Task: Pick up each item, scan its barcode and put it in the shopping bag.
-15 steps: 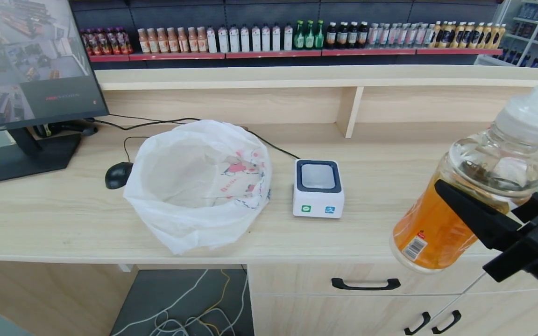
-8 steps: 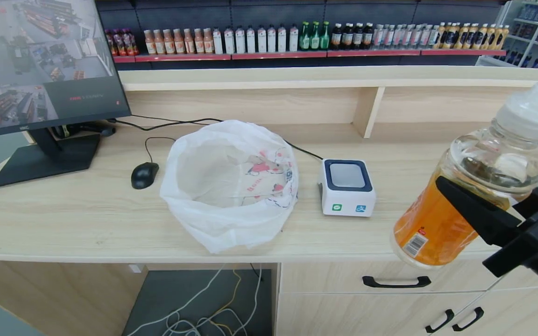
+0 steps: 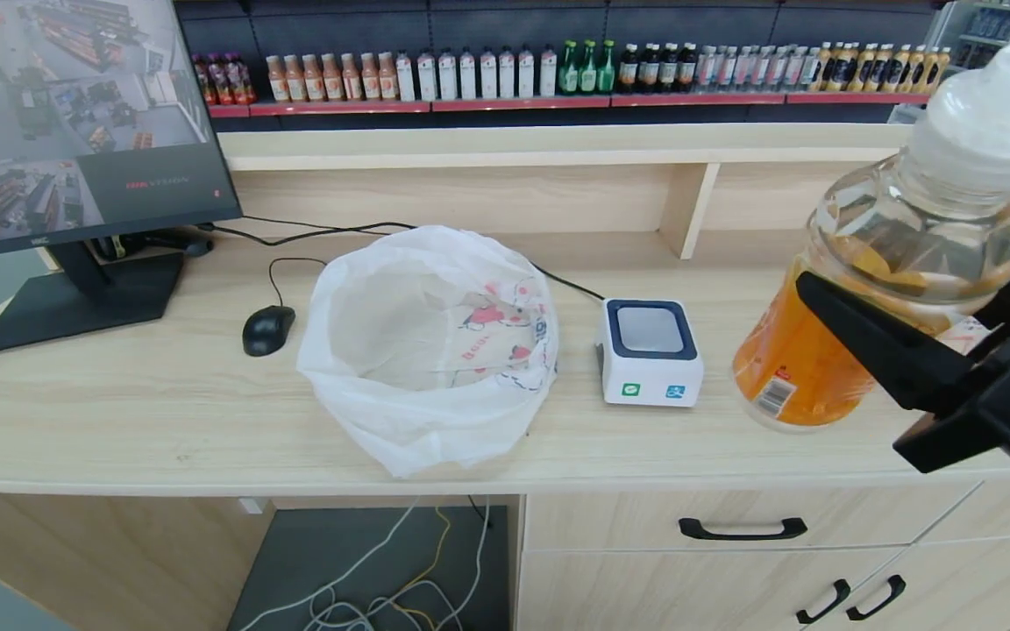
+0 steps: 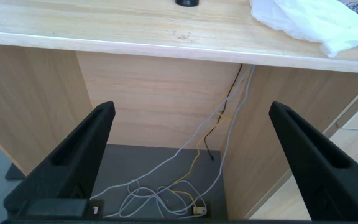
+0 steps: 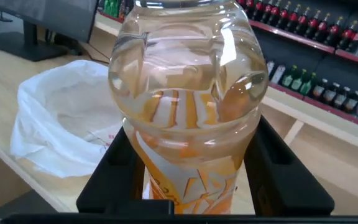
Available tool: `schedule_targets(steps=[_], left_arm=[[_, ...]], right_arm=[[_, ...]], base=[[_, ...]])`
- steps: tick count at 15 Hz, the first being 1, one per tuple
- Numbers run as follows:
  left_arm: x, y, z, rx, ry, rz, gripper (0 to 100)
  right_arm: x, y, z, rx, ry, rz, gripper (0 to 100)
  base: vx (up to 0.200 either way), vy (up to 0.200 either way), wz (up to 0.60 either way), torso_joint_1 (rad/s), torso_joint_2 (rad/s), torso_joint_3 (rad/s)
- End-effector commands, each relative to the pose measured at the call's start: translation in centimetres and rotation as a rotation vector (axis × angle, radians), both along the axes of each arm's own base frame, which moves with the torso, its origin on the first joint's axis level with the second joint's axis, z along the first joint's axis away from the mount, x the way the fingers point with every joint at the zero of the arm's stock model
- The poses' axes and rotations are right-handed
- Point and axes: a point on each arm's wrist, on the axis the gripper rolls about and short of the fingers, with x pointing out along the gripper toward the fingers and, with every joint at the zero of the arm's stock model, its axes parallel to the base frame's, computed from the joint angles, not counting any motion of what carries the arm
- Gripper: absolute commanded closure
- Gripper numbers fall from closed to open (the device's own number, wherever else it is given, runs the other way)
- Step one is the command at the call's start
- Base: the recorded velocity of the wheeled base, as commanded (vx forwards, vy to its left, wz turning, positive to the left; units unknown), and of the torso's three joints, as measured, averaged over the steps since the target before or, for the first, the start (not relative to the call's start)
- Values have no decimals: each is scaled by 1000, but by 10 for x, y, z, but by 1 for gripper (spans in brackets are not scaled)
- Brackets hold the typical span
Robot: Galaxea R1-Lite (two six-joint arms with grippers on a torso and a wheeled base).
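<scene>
Store checkout: light-wood worktop (image 3: pixel 119 412) before shelves of drinks (image 3: pixel 558 70); monitor (image 3: pixel 75 114) and mouse (image 3: pixel 267 330) at its left end.
Shopping bag (image 3: pixel 426 350): white, standing open just left of the scanner (image 3: pixel 650 350).
Bottle (image 3: pixel 873 289): orange drink, tilted, held in the air right of the scanner.
Right gripper (image 3: pixel 921 298): clamped around the bottle's middle.
Left gripper (image 4: pixel 194 155): spread wide, holding nothing, low before the worktop's front edge.

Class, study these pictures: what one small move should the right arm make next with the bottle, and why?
Probably swing the bottle left over the scanner, barcode turned down toward it. The right gripper holds the bottle tilted, right of the scanner and apart from it, barcode low on its side. The bag stands open left of the scanner, so scanning likely comes first.
</scene>
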Motion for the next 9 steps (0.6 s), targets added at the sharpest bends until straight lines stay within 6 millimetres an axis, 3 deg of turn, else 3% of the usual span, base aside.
schedule_targets(steps=[1, 2, 3, 9], left_arm=[[0, 0, 0, 1, 0, 1, 0], [0, 0, 0, 1, 0, 1, 0], [0, 0, 0, 1, 0, 1, 0], [0, 0, 0, -1, 0, 1, 0]], right_arm=[[26, 17, 3, -102, -58, 30, 100], [27, 18, 4, -109, -64, 33, 100], [52, 24, 4, -185, -145, 51, 100], [122, 46, -10, -386, -414, 161, 100]], base=[[0, 0, 0, 0, 0, 0], [0, 0, 0, 0, 0, 0], [0, 0, 0, 0, 0, 0], [0, 0, 0, 0, 0, 0]])
